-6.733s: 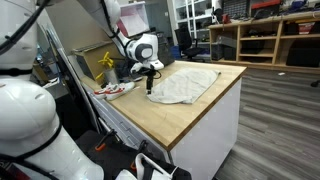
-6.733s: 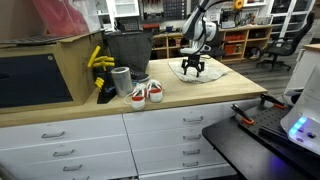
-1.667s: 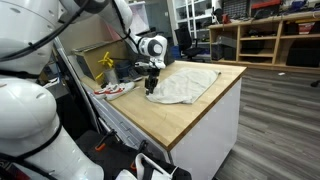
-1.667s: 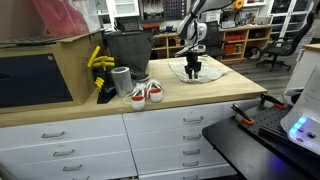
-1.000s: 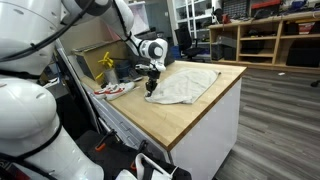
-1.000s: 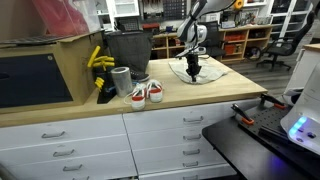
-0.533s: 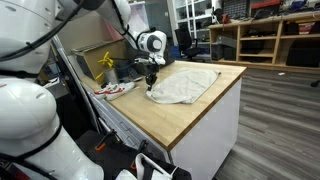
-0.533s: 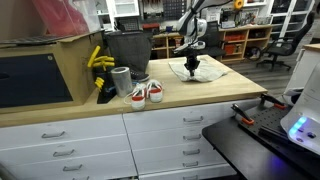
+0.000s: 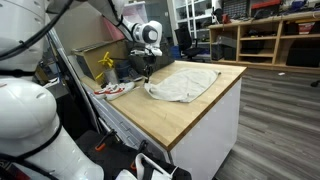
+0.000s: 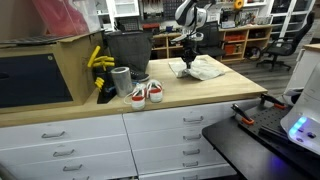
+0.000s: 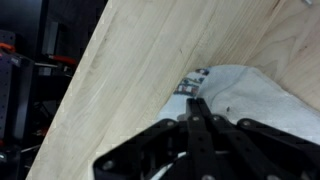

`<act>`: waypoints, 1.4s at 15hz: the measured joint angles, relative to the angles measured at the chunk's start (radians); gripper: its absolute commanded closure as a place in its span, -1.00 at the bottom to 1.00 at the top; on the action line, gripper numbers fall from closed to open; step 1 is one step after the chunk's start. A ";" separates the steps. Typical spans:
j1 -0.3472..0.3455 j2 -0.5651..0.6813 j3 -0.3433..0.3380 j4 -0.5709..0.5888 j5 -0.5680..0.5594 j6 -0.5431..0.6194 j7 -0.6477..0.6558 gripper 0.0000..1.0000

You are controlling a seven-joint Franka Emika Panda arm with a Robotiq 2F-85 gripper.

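A white cloth (image 9: 188,84) lies crumpled on the wooden countertop (image 9: 205,115) in both exterior views. My gripper (image 9: 148,72) hangs over the cloth's near edge, shut on a pinch of the fabric and holding that edge up. From the opposite side the gripper (image 10: 187,62) stands at the cloth's (image 10: 208,68) left end, the fabric bunched to its right. In the wrist view the black fingers (image 11: 199,103) meet tip to tip over the cloth (image 11: 262,95), right by its sewn label (image 11: 193,82). The pinched fabric itself is hidden under the fingers.
A pair of white and red shoes (image 10: 147,93) sits near the counter's front edge, beside a grey cup (image 10: 122,80) and a black bin (image 10: 126,48). Yellow items (image 10: 98,60) and a cardboard box (image 10: 60,62) stand left of them. Bare counter wood (image 10: 215,92) lies beyond.
The shut gripper has risen, pulling the cloth's edge up with it; the cloth has bunched and shifted away from where it lay flat.
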 measured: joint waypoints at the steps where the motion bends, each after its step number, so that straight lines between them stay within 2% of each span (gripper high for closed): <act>1: 0.001 0.000 0.002 -0.003 0.000 0.000 -0.010 0.96; 3: 0.001 0.000 0.004 -0.009 -0.001 -0.005 -0.035 0.45; 8: 0.000 0.000 0.005 -0.022 -0.002 -0.035 -0.098 -0.25; 13: -0.002 0.004 -0.001 -0.024 -0.011 -0.050 -0.102 -0.97; 21: -0.002 0.071 -0.044 -0.030 -0.042 -0.049 -0.076 -1.00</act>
